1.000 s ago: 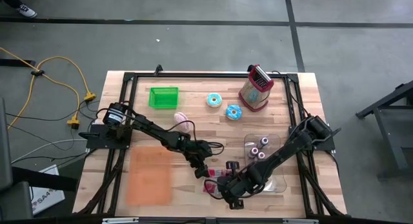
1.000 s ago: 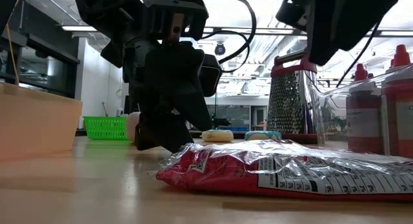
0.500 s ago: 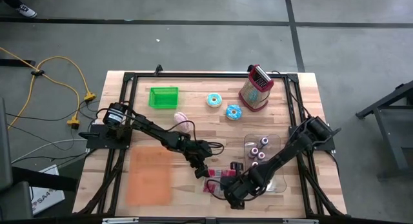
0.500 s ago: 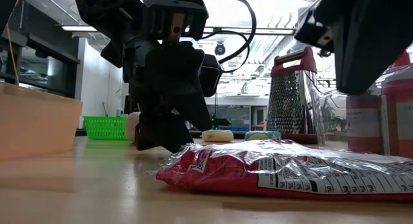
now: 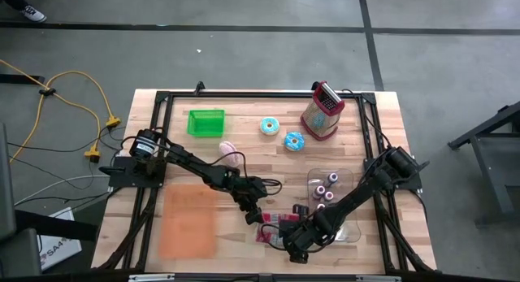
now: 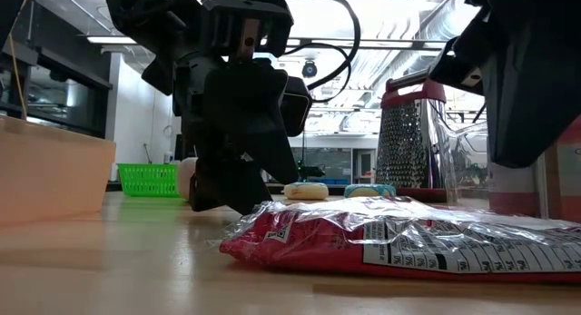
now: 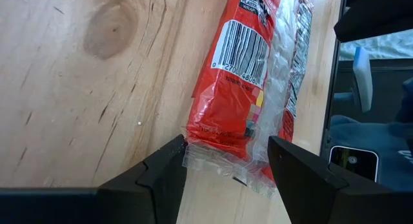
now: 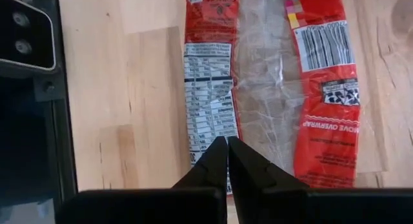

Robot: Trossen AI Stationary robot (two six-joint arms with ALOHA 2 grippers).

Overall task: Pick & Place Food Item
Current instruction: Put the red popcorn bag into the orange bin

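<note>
The food item is a red and clear plastic packet (image 5: 270, 231) lying flat on the wooden table near its front edge. It also shows in the left wrist view (image 7: 248, 75), the right wrist view (image 8: 271, 88) and the low view (image 6: 399, 238). My left gripper (image 7: 226, 162) is open and slants down. Its two fingers stand on either side of the packet's sealed end (image 7: 216, 161). My right gripper (image 8: 227, 146) (image 6: 519, 124) is shut and points down over the packet's other end. In the low view it hangs a little above the packet.
Beside the packet stands a clear container (image 5: 329, 188) holding purple pieces. At the back are a grater (image 5: 322, 111), two donuts (image 5: 270, 126) (image 5: 293, 141), a green basket (image 5: 205, 123) and a pink item (image 5: 230, 149). An orange bin (image 5: 188, 221) sits front left.
My right gripper has come down toward the packet's end and rolled a little. My left gripper and the packet have kept still.
</note>
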